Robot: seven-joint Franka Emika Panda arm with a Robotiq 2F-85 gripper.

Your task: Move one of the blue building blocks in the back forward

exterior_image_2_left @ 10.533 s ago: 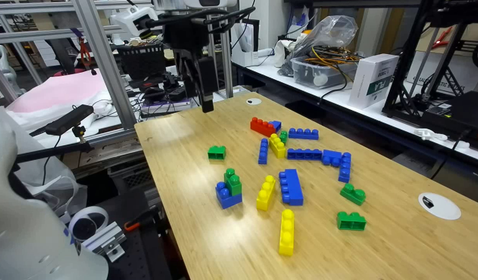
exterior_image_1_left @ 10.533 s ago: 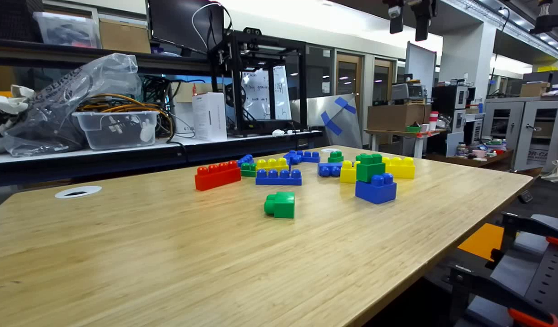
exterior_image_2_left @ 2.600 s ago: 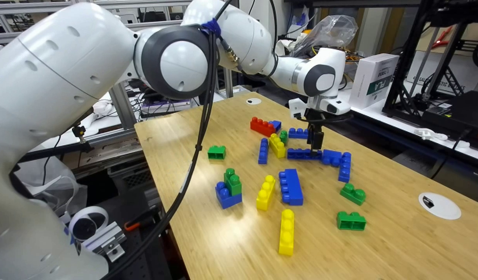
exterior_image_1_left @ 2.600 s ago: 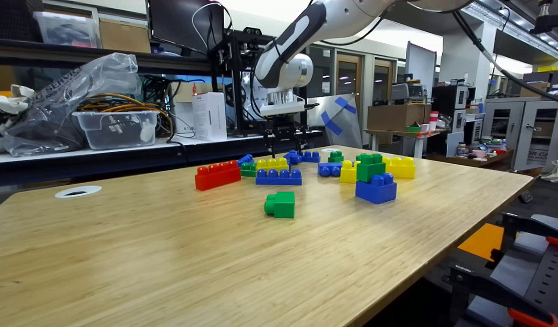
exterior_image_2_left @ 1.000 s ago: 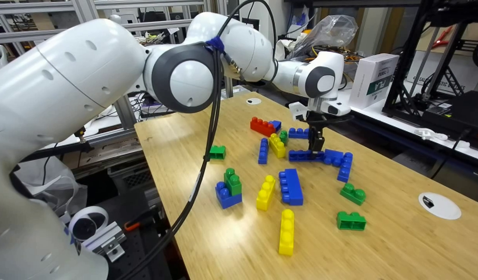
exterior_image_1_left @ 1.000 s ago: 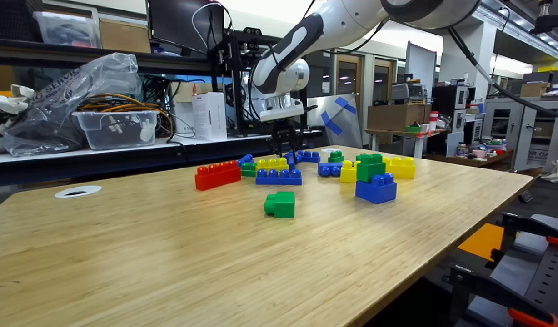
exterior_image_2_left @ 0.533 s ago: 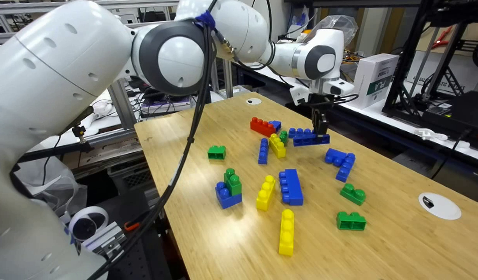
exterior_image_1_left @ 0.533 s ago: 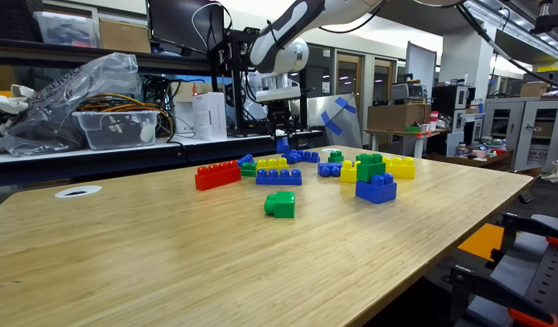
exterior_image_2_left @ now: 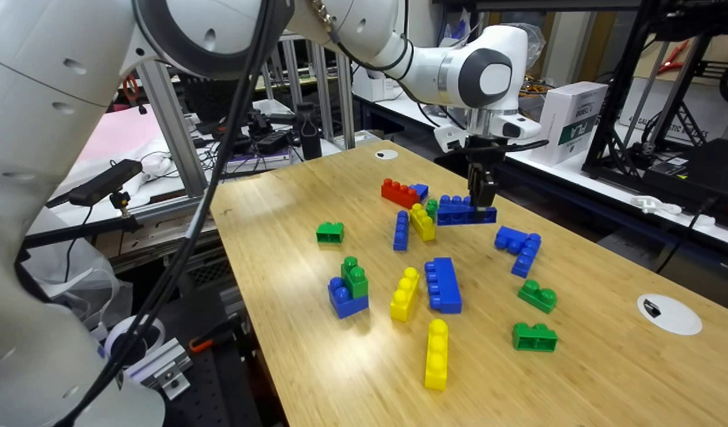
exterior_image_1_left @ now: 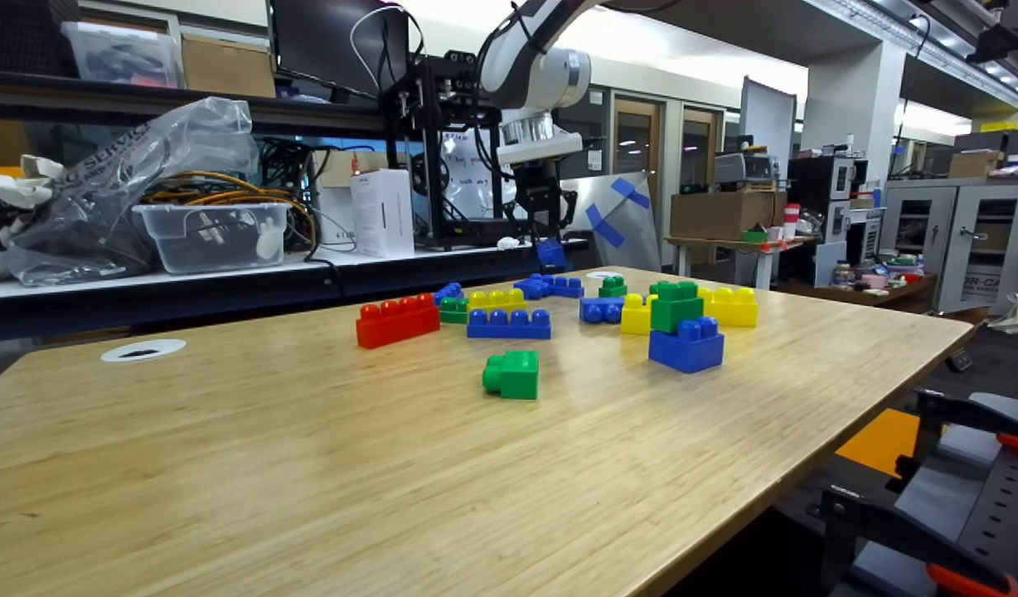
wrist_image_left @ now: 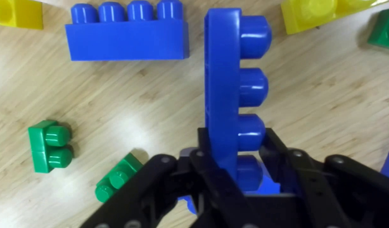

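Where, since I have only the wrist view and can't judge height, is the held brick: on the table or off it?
Observer: Off it. In an exterior view the held brick shows wholly above the back edge of the table.
Operator: Anything stacked, out of my sight?
Observer: Yes, in both exterior views a green brick sits on a blue block.
Operator: Any red?
Observer: One red brick, lying studs up.

There are eight blue bricks [wrist_image_left: 224,88] (seven on the one table [exterior_image_1_left: 351,464], one in the single claw [wrist_image_left: 235,135]), five green bricks [exterior_image_2_left: 330,233], three yellow bricks [exterior_image_2_left: 436,363], one red brick [exterior_image_2_left: 399,194] and two round white discs [exterior_image_2_left: 675,315].
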